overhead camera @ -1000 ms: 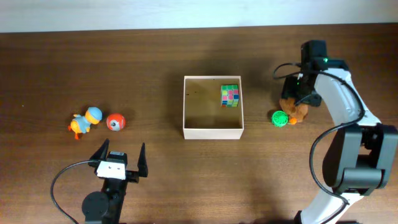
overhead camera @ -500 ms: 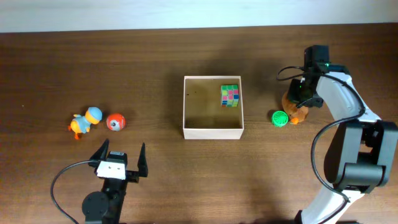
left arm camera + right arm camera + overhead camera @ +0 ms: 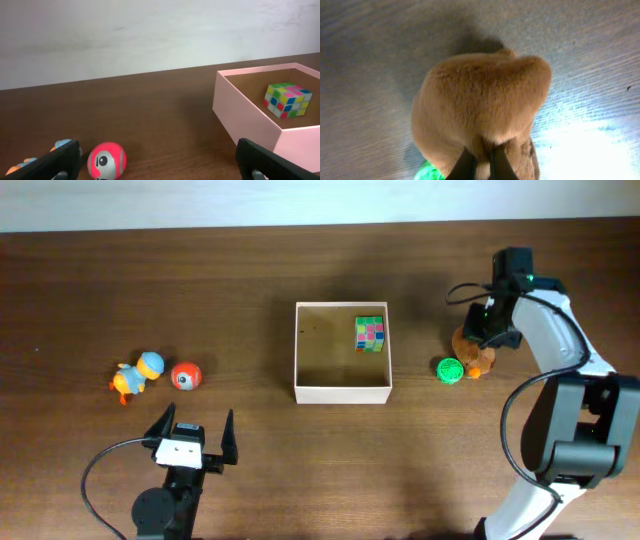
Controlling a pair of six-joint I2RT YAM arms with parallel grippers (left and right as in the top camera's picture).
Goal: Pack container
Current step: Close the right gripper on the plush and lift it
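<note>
1. Right claw (image 3: 481, 162) first: its two dark fingers are squeezed almost together at the bottom of the wrist view, with a bit of tan fur pinched between them. So it's clamped on the plush toy (image 3: 480, 95), gripping it from above.
2. From overhead, that plush toy sits at the right side of the table (image 3: 300, 280), off to the right of the container (image 3: 343, 391) and clearly apart from it.
3. A green ball (image 3: 449, 370) lies just beside the plush on its left, between it and the container's right wall. Can't tell if the two actually touch. You can catch a sliver of green under the fur in the right wrist view too.
4. Left claw (image 3: 197, 420) is spread wide with nothing between the fingers. It sits at the near edge of the table, left of centre.
5. The container is pretty much in the middle of the table, open side up, white walls and a tan inside.
6. Inside it there's one puzzle cube (image 3: 370, 334), pushed up into the far right corner. The other part of the floor is bare cardboard.
7. Over on the left, well away from the container, are a red ball (image 3: 185, 375) and a duck toy (image 3: 137, 374) with a blue head, right next to each other. The left wrist view shows the red ball low down near the left finger.
</note>
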